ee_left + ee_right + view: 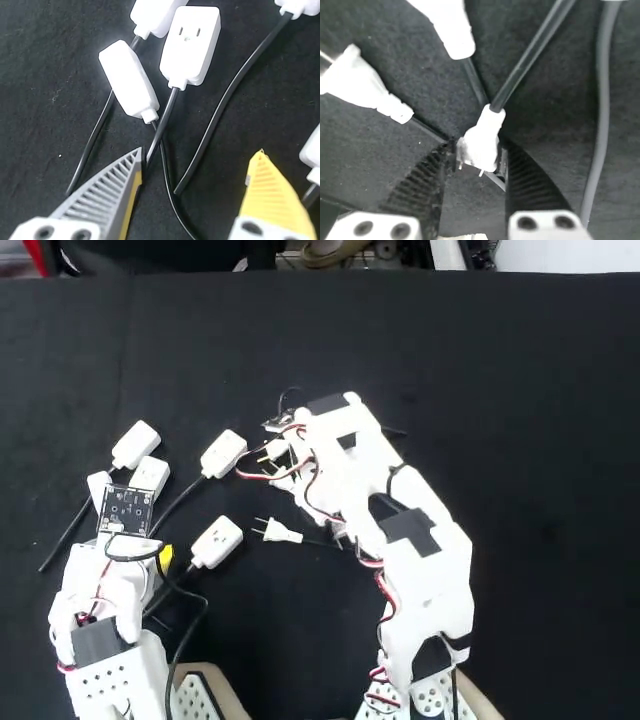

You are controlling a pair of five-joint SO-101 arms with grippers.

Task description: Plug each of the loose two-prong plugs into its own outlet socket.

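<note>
White two-prong plug [481, 142] sat clamped in the right gripper [476, 159] at frame centre, while the left gripper [199, 160] gaped wide, empty, over black cords [164, 120].

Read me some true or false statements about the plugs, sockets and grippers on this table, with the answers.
1. The right gripper is shut on a two-prong plug. True.
2. The left gripper is clamped shut. False: its jaws stand open and hold nothing.
3. A second plug lies loose on the table. True.
4. The outlet socket in front of the left gripper lies face down. False: its two slots face up.
</note>
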